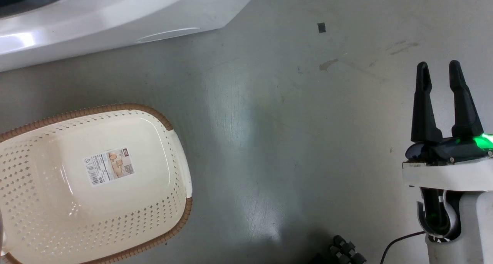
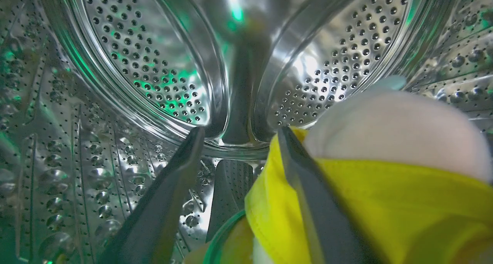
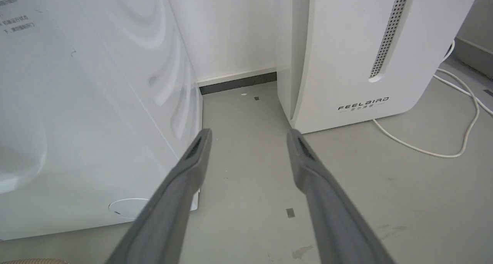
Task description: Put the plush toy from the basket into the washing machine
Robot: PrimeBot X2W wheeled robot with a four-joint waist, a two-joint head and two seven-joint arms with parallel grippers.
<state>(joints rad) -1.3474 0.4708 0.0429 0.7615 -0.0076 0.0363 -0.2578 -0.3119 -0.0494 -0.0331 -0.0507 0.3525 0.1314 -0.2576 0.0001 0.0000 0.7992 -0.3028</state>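
The left wrist view looks into the washing machine's steel drum (image 2: 146, 63). My left gripper (image 2: 240, 132) is open there, with the drum's back wall showing between its fingers. The plush toy (image 2: 385, 202) lies against the outer side of the right-hand finger (image 2: 308, 194), showing its yellow layer, a pale rounded part and a green edge. In the head view the cream basket (image 1: 38, 171) with its brown rim stands at the lower left, holding nothing but its paper label (image 1: 109, 166). The washing machine's white front (image 1: 96, 21) crosses the top left. My right gripper (image 1: 438, 65) hangs open over the floor at the right.
The right wrist view has the washer's white side (image 3: 77, 121) at left and the white FEELBIRD appliance (image 3: 358, 56) at right, with a strip of grey floor (image 3: 246, 110) between them. A white cable (image 3: 423, 150) trails on the floor. Dark robot parts (image 1: 344, 252) sit at the bottom edge.
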